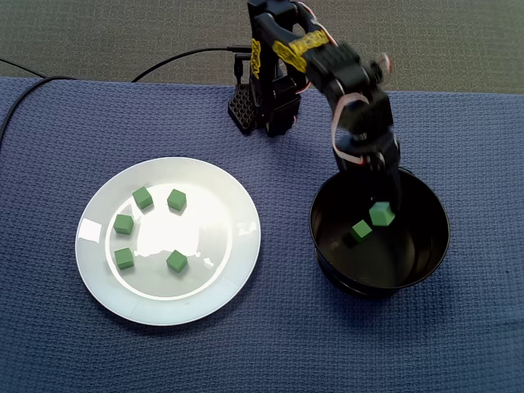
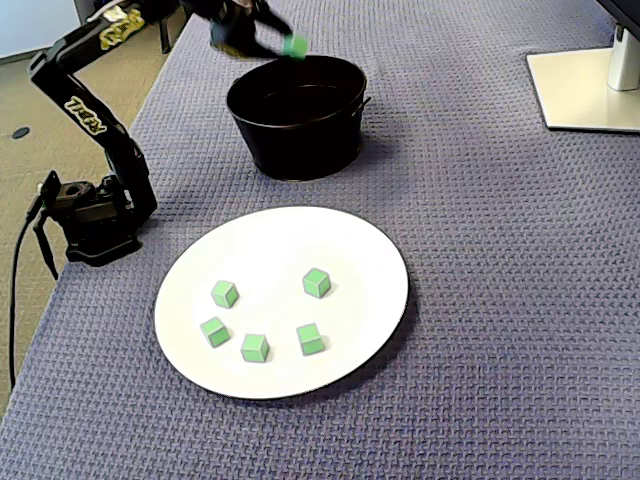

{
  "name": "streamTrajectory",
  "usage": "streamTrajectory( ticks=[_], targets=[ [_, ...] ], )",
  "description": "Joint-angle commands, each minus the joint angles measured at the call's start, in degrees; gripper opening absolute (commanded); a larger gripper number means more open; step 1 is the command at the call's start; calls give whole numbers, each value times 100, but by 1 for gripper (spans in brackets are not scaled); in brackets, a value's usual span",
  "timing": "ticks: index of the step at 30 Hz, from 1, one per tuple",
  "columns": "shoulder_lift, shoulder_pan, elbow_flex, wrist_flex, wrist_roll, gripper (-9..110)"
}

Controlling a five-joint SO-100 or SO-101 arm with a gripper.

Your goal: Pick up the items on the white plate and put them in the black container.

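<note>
Several green cubes [image 1: 176, 260] [image 2: 316, 282] lie spread over the white plate [image 1: 217, 237] [image 2: 350, 250], which sits left of the black container [image 1: 385, 285] in one fixed view and in front of the container [image 2: 295, 140] in the other. My gripper [image 1: 383, 205] [image 2: 288, 40] hangs over the container's opening, a little above its rim, shut on one green cube [image 1: 381, 214] [image 2: 295, 46]. Another green cube [image 1: 361, 230] rests on the container's floor. The gripper is slightly blurred.
A blue woven cloth [image 1: 286, 344] covers the table. The arm's base [image 1: 266, 106] [image 2: 95, 215] stands at the cloth's edge with a black cable [image 1: 180, 56] running off. A white stand foot [image 2: 590, 90] sits at the far right corner. A bright light reflection is on the plate's rim.
</note>
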Motion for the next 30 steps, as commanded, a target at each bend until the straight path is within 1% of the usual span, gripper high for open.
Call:
streamTrajectory(
  ticks=[1, 2, 3, 5, 7, 9, 11, 14, 15, 18, 19, 20, 22, 23, 25, 28, 30],
  targets=[
    [-211, -158, 439, -510, 448, 0],
    [-246, -176, 448, -492, 431, 0],
    [-272, -185, 448, -448, 396, 3],
    [-255, -114, 431, -308, 527, 22],
    [-185, -44, 325, -18, 492, 37],
    [-88, 44, 18, 501, 360, 41],
    [62, 220, -545, 1266, 308, 43],
    [264, 756, -1898, 2909, 70, 45],
    [316, 1046, -2426, 3463, -114, 44],
    [536, 2136, -3744, 4887, -1143, 41],
    [545, 2602, -4131, 5291, -1573, 39],
    [545, 3111, -4430, 5590, -1767, 36],
    [448, 4166, -4755, 5985, -1767, 32],
    [378, 4491, -4764, 6152, -1564, 33],
    [176, 4711, -4491, 6311, -1292, 31],
    [-202, 5528, -3788, 5871, -747, 29],
    [-413, 6100, -3445, 5396, -167, 30]
  ],
)
